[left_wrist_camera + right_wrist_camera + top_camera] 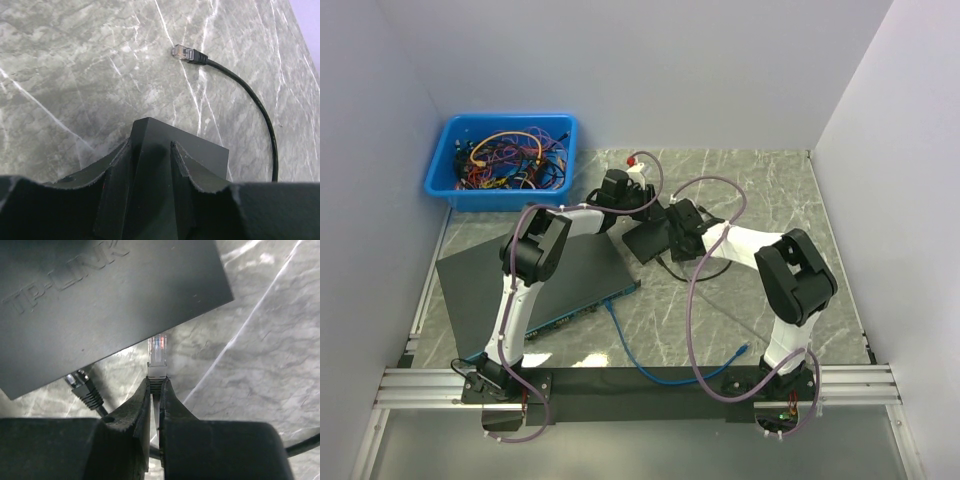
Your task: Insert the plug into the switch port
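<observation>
- Right wrist view: my right gripper (156,383) is pinching the plug (158,357) by its rear end, jaws closed tight on it. This way the clear nose is sticking straight out ahead of the fingertips, free to enter a port.
- The switch (100,300) is lying just ahead and to the left of these jaws, with its lettered lid facing the camera. The plug's nose is reaching the near edge, touching it or sitting just under it.
- I am not seeing any port from here, because the port face is hidden below that edge. I cannot tell whether the nose is lining up with an opening.
- A black plug (80,382) is sitting just left of my right jaws, close under the same edge, and I cannot tell whether it is seated. I am judging it a snag risk if I drift left.
- In the left wrist view, my left gripper (150,146) is clamping the switch (200,155) at a corner, one finger on each side, the jaws held partly apart by its body.
- I am reading that grip as a brace, stopping the box from sliding across the table (75,75) under the plug's push.
- The plug is in hand and at the switch, but it is not yet inserted. The next move is calling for fine alignment, then a straight push toward the braced box.
</observation>
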